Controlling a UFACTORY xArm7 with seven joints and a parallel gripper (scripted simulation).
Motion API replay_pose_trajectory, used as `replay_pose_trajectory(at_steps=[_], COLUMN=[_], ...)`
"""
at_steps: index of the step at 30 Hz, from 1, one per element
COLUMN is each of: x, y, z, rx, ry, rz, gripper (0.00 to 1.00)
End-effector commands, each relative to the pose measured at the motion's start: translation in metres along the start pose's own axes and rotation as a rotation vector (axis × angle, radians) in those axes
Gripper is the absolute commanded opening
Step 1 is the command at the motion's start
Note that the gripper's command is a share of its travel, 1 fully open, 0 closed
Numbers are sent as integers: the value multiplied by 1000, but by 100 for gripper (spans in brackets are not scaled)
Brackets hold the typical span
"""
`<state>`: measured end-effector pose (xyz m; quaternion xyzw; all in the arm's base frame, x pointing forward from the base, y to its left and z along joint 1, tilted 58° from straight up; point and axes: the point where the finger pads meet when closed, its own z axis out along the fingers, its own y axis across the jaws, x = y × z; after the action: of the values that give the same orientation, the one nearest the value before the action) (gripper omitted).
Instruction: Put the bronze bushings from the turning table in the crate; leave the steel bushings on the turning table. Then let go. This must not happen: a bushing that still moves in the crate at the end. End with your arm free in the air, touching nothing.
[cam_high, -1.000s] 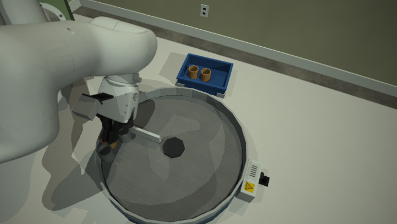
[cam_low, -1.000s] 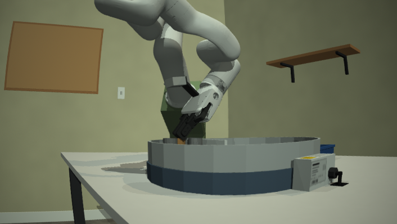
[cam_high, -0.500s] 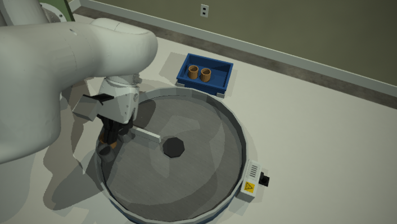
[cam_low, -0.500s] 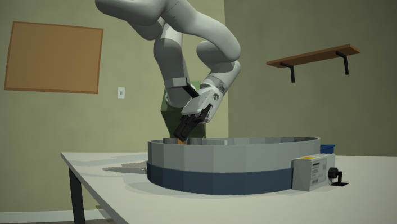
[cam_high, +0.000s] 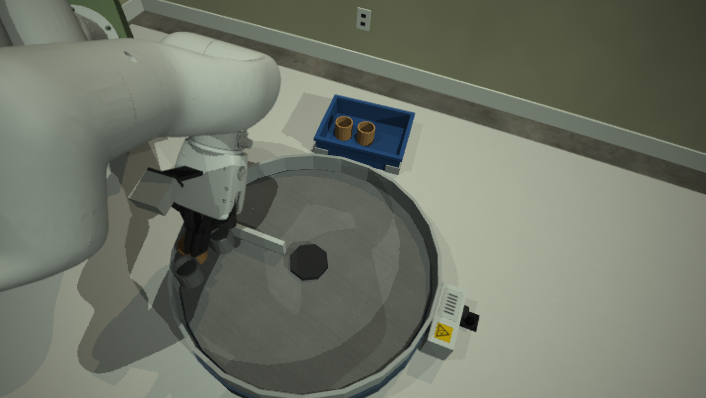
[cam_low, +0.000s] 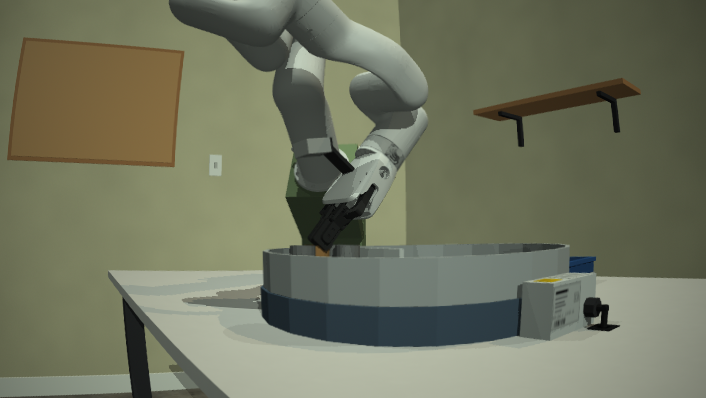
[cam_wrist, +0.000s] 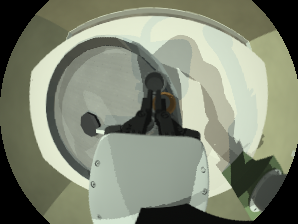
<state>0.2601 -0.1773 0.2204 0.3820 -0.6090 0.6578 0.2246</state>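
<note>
The gripper (cam_high: 195, 253) (cam_low: 320, 245) (cam_wrist: 155, 96) is low over the turning table (cam_high: 340, 305) (cam_low: 400, 280) (cam_wrist: 100, 75), near its rim. It is shut on the wall of a bronze bushing (cam_high: 201, 257) (cam_low: 322, 252) (cam_wrist: 173, 103), one finger inside, one outside; the fingers hide part of it. A steel bushing (cam_high: 189, 275) (cam_low: 301, 250) (cam_wrist: 154, 81) stands close beside it, and another steel bushing (cam_high: 224, 243) (cam_low: 348, 250) stands on its other side. The blue crate (cam_high: 355, 156) (cam_low: 582, 265) holds two upright bronze bushings, one at the left (cam_high: 343, 131) and one beside it (cam_high: 366, 135).
A raised wall rings the turning table. A pale bar (cam_high: 262, 240) (cam_wrist: 100, 131) reaches inward toward the dark hub (cam_high: 309, 262) (cam_wrist: 90, 124), near the second steel bushing. A grey box (cam_high: 442, 320) (cam_low: 552, 310) with a yellow label is against the outer wall. The crate is just outside the rim.
</note>
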Motion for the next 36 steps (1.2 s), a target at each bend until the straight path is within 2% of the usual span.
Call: replay_pose_trajectory(at_steps=[1, 26, 33, 36], x=[0, 0, 6, 13], y=[0, 0, 0, 0], z=[0, -1, -7, -16], rx=[1, 1, 1, 1], ry=[-1, -1, -1, -1], rz=[0, 0, 0, 0], gripper=[0, 0, 0, 0])
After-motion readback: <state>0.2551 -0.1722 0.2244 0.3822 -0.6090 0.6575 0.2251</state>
